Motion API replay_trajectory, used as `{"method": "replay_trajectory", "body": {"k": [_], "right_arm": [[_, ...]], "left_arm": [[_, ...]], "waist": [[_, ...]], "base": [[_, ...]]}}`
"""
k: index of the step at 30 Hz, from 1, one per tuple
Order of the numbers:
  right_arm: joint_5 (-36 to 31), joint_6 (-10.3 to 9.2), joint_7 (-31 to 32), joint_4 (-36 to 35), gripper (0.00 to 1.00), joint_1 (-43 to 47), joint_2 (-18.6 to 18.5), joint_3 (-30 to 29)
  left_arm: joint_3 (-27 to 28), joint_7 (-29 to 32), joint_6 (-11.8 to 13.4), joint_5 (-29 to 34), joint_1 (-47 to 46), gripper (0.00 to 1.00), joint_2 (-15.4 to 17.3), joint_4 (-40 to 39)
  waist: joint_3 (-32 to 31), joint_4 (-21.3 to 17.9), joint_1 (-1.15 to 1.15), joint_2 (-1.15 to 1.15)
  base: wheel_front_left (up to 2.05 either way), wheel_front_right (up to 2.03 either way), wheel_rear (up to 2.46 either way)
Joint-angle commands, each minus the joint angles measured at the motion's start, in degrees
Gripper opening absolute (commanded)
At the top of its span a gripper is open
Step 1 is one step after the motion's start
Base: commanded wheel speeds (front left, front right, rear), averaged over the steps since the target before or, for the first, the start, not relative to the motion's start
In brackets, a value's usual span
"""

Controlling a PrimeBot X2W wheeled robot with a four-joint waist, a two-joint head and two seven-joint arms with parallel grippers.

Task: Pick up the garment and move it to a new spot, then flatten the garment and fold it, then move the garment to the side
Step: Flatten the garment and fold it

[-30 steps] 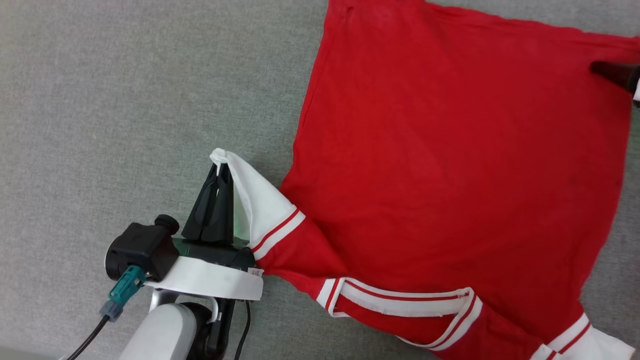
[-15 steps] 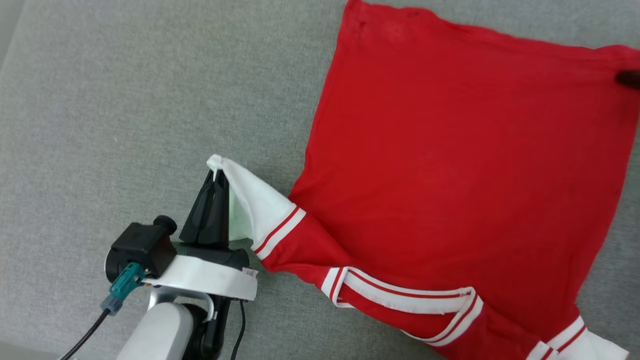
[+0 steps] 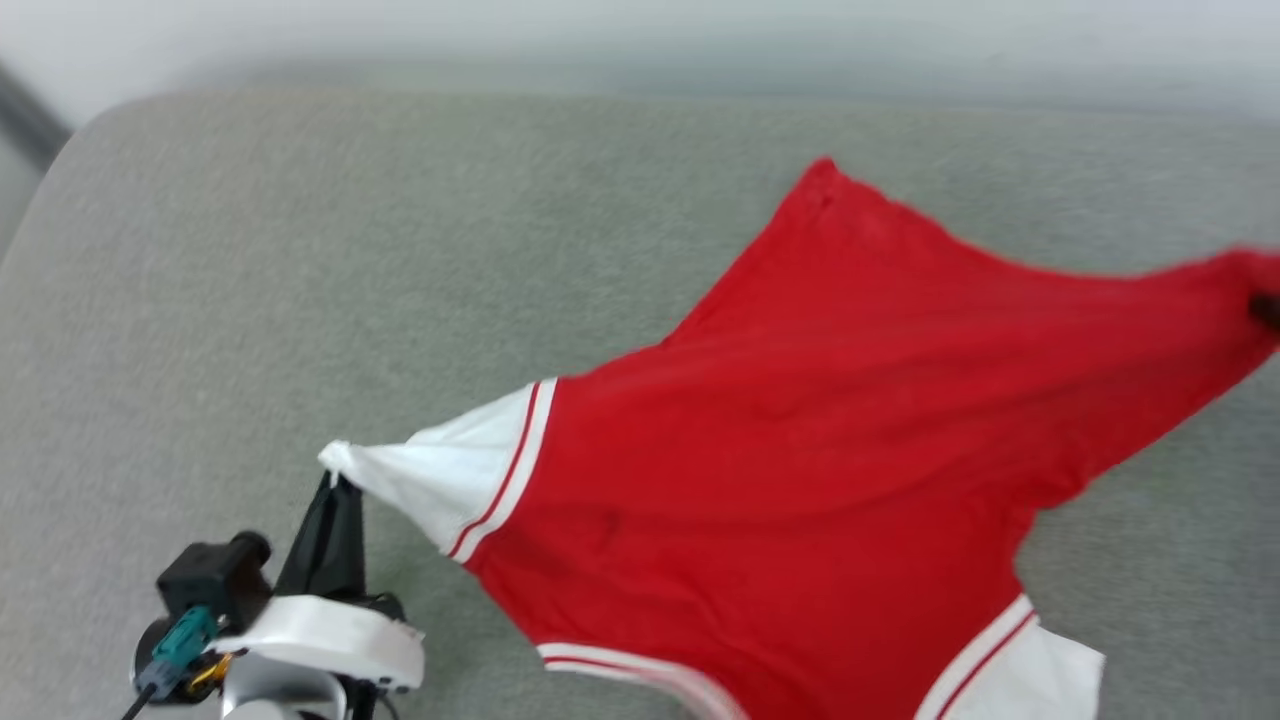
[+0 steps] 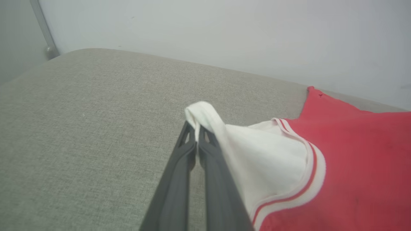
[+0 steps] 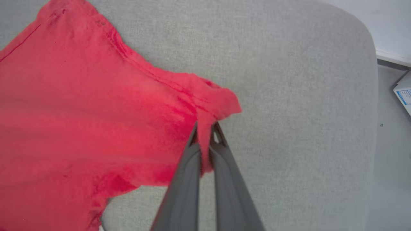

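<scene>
At the lower left of the head view, the left gripper [image 3: 335, 487] was pinched shut on the tip of the white sleeve [image 3: 440, 480] of the red jersey shirt [image 3: 800, 480], with the cloth bunched over its two dark fingertips. From there the shirt stretched rightward across the middle of the frame, plain red side showing. It was drawn taut toward the far right edge, where the right gripper [image 3: 1268, 310] showed as a dark blur against the red corner. In the right wrist view that gripper's fingers were closed on a fold of the red hem corner [image 5: 218, 102], which stuck up past the tips at the centre of the frame. The shirt spread over the grey fabric cushion [image 3: 300, 250]; whether its middle hung clear of it could not be told. The second white sleeve [image 3: 1050, 670] lay at the lower right. A pale wall [image 4: 224, 32] stood behind the cushion, along the top of the left wrist view.
</scene>
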Motion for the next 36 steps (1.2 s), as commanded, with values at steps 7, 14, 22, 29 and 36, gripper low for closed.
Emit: {"method": "replay_trajectory", "body": {"k": [7,14,22,29,36], "right_arm": [[2.93,-0.04,1.11,-9.35,0.0,20.95,-1.79,-1.37],[4.54,-0.04,0.95,-12.12,0.0,39.63,3.34,-4.62],[3.52,-0.04,-8.34,-14.74,1.0,41.91,8.9,-5.71],[0.98,-0.04,-28.19,-14.54,1.0,35.67,8.6,-7.32],[3.03,-0.03,-37.67,-10.78,1.0,25.8,8.78,-6.25]], "left_arm": [[2.26,0.89,1.83,-1.42,4.92,0.0,1.93,-0.44],[2.77,2.17,2.9,-1.94,7.19,0.0,2.68,-1.16],[2.39,3.79,3.52,-1.64,7.06,0.0,3.67,-2.28],[1.77,4.81,4.08,-1.14,5.3,0.0,4.04,-4.14],[0.04,4.68,3.65,0.19,1.01,0.0,3.08,-5.94]], "waist": [[-6.98,-9.51,0.01,0.0],[-7.99,-13.21,0.01,0.0],[-7.29,-15.0,0.01,0.0],[-5.58,-14.25,0.01,0.0],[-1.05,-11.42,0.01,0.0]], "base": [[0.0,0.0,0.0],[0.0,0.0,0.0],[0.0,0.0,0.0],[0.0,0.0,0.0],[0.0,0.0,0.0]]}}
